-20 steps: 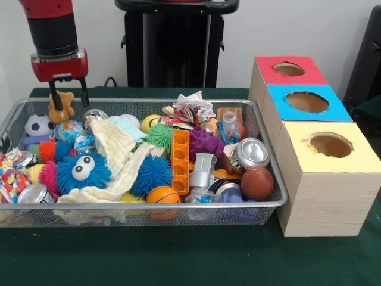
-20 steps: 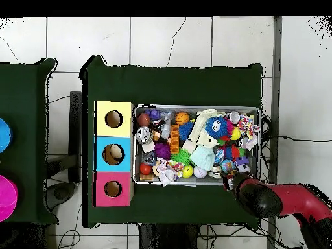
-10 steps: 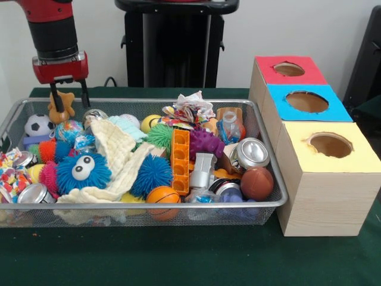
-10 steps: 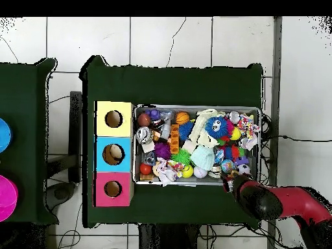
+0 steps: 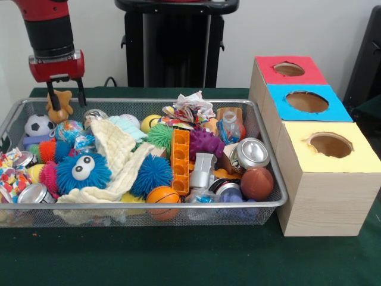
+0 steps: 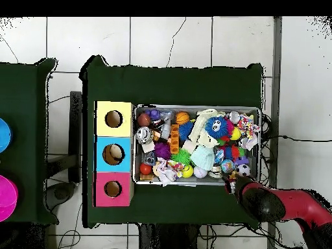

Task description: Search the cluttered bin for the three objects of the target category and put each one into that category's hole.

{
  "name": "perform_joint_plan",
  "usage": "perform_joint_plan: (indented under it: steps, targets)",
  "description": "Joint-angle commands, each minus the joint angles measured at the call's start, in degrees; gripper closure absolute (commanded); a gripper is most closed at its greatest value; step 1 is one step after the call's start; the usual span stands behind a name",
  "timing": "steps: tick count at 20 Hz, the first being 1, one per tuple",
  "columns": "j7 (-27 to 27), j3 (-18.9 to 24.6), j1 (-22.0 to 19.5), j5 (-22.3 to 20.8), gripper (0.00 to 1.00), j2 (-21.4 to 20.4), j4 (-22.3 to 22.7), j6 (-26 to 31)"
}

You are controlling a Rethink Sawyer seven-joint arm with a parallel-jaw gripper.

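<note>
Small tan plush figure [image 5: 59, 105], pinched between the fingers of the end effector [image 5: 63, 102] so it could travel to a hole, hung clear above the far corner of the mesh bin [image 5: 271, 173] by the soccer ball [image 5: 37, 125], about as high as one second earlier.

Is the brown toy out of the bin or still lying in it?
Out: the brown toy hangs between the gripper fingers, above the soccer ball and clutter at the bin corner.

Lighting: even, soft indoor light; faint shadows under wire bin [image 5: 262, 156]; glare on can [image 5: 253, 152] lid.
</note>
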Motion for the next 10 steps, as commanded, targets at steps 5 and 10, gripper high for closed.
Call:
perform_joint_plan:
  steps: [5,10]
  targets:
    - [-10.14,-0.85,-0.65,-5.69,0.0,0.82,0.31,-2.43]
    - [-11.78,-0.62,-1.07,-6.16,0.0,1.22,-1.48,-2.2]
